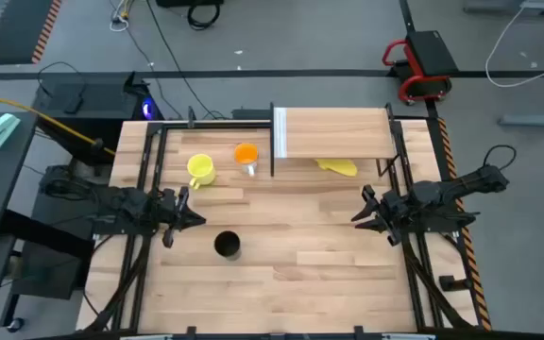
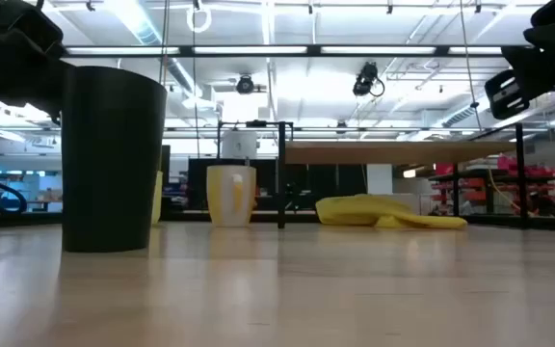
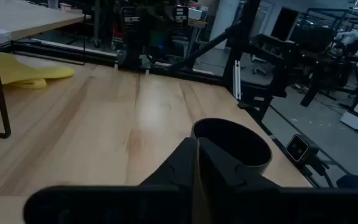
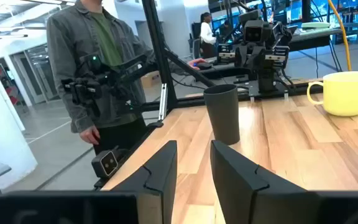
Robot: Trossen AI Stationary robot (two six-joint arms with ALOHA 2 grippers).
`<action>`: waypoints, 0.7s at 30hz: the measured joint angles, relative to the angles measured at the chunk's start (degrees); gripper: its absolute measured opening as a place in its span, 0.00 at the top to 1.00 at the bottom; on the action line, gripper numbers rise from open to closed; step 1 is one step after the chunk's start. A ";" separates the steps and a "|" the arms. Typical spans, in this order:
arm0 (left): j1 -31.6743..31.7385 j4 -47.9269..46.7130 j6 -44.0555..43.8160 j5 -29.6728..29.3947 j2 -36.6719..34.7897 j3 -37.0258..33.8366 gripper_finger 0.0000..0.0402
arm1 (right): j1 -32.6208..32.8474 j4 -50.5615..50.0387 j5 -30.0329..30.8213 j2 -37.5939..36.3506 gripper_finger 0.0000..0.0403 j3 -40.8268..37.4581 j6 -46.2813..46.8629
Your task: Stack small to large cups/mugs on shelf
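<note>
A tall black cup (image 1: 227,246) stands upright on its base near the table's middle, toward the near edge. At far left stand a yellow mug (image 1: 201,170) with a handle and an orange cup (image 1: 246,156), both on the tabletop. The shelf (image 1: 333,132) is at the far side, its board bare. My left gripper (image 1: 195,219) hovers shut just left of the black cup (image 3: 232,140), apart from it. My right gripper (image 1: 359,215) hangs open over the right half of the table with nothing between its fingers (image 4: 166,168).
A crumpled yellow cloth-like thing (image 1: 338,167) lies under the shelf's near edge. Thin black posts (image 1: 272,142) carry the shelf. Black rails run along the table's left and right edges. A person (image 4: 98,68) stands beyond the table in the right wrist view.
</note>
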 joint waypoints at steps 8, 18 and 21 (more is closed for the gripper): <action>0.02 0.00 -0.02 0.00 0.00 0.00 0.91 | 0.00 0.00 -0.02 0.00 0.74 0.00 0.02; 0.02 0.00 -0.02 0.00 -0.02 0.00 0.94 | 0.01 0.00 0.00 -0.02 0.74 0.00 0.01; 0.02 0.00 -0.02 0.00 0.00 0.00 0.94 | 0.00 0.00 0.00 -0.02 0.74 0.00 0.00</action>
